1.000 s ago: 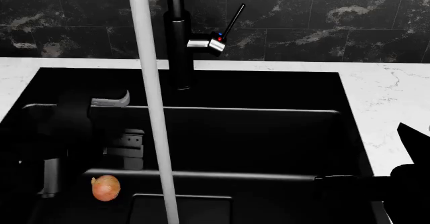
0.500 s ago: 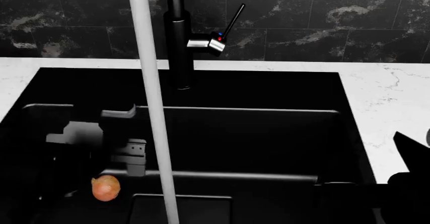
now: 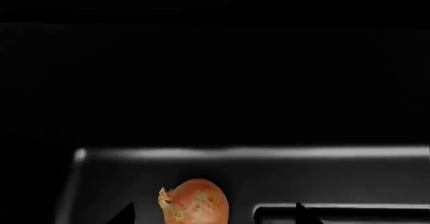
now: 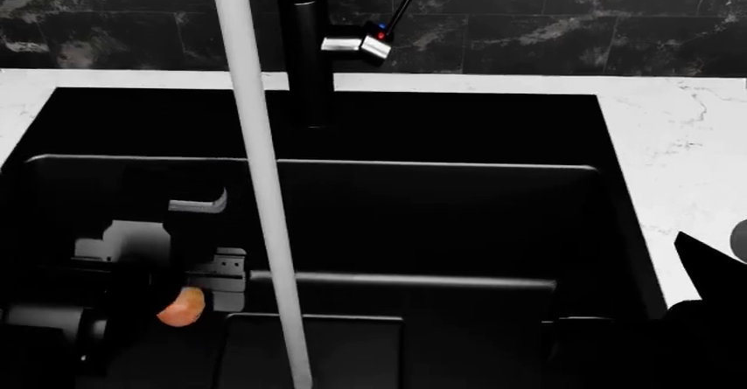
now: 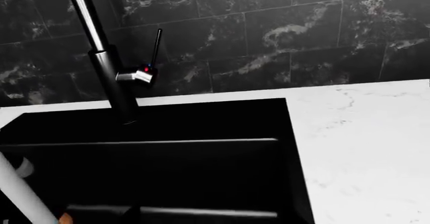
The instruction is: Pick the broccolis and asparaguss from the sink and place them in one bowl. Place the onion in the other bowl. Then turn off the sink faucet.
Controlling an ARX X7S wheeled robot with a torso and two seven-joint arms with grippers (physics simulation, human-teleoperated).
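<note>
- The onion lies on the floor of the sink, at the robot's left side of the basin, just beside the raised edge of the recessed floor panel.
- Nothing else shows inside the basin besides the two arms and the falling water; no bowl is in view.
- In the left wrist view the onion stands roughly upright, its papery pointed tip sticking out to 1 side near the top; its lower part is cut off by the picture edge.
- The left gripper is spread, 2 dark fingertips showing 1 on each side of the onion, not touching it.
- In the head view the left arm partly covers the onion.
- The water stream falls just to the right of the onion, close to the left arm.
- The sink faucet stands at the back rim, its thin lever tilted up and to the right.
- The right gripper is over the right part of the sink basin; I cannot tell whether it is spread or closed.
</note>
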